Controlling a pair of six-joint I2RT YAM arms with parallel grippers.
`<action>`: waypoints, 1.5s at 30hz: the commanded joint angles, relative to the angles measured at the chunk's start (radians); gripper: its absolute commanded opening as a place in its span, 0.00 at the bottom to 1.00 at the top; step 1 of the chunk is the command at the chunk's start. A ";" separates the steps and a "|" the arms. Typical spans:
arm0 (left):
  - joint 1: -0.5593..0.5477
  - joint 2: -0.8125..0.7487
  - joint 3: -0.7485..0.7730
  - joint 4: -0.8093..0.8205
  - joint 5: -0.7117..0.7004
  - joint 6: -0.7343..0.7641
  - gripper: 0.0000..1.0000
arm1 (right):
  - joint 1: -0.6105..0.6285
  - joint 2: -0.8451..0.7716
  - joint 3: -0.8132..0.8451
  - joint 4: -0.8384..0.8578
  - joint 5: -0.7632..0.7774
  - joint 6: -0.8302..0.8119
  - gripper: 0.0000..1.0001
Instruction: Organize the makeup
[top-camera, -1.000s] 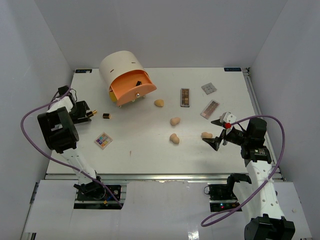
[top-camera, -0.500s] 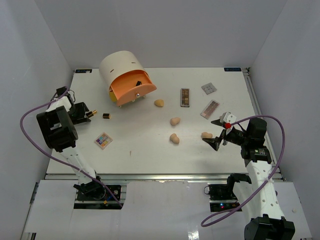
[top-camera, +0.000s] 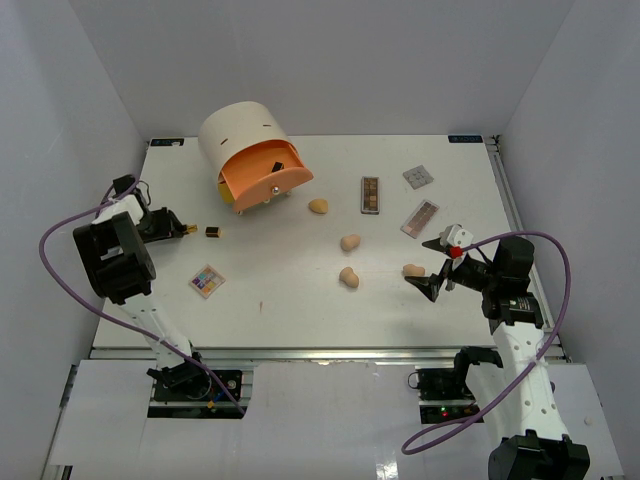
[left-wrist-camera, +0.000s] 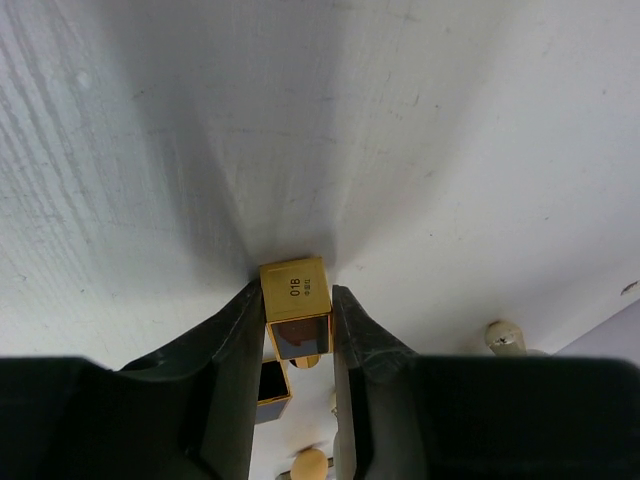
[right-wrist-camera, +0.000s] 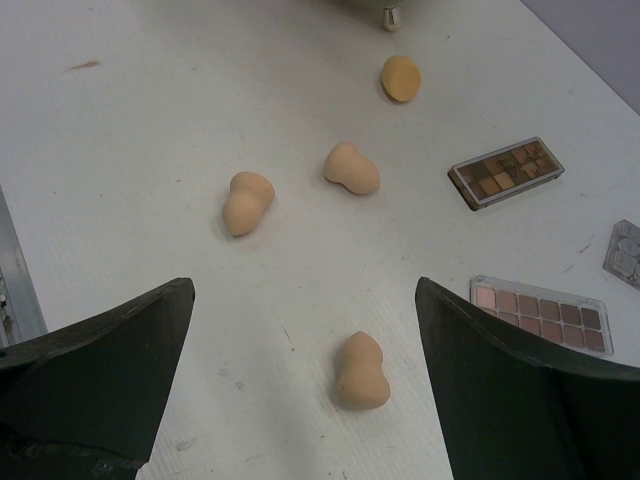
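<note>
Left arm shifted slightly | left hand (left-wrist-camera: 298, 300) pinches gold case (left-wrist-camera: 295, 285) — right hand (right-wrist-camera: 302, 290) agape

Far left on the white counter (top-camera: 300, 315): big round cream drawer unit (top-camera: 238, 132), back to the far-left corner. Orange drawer (top-camera: 268, 184) pulled out, gaping toward the near right, tiny pale knob (top-camera: 275, 190) on its front. Nearer, toward the left of the middle, a small brown mark (top-camera: 262, 305) on bare counter. Blue labels (top-camera: 166, 142) stuck at the two far corners. Metal rail (top-camera: 320, 351) all along the near edge. Pale grey walls (top-camera: 330, 60) closing in left, far and right.
</note>
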 joint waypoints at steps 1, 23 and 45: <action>0.001 -0.034 -0.054 0.038 0.031 0.047 0.24 | 0.006 -0.010 0.010 0.012 -0.019 -0.002 0.98; 0.022 -0.078 -0.052 0.091 0.134 0.257 0.00 | 0.029 -0.024 -0.007 -0.029 -0.116 -0.083 0.98; -0.062 -0.003 0.035 0.051 0.089 0.258 0.00 | 0.029 -0.039 -0.001 -0.040 -0.124 -0.095 0.98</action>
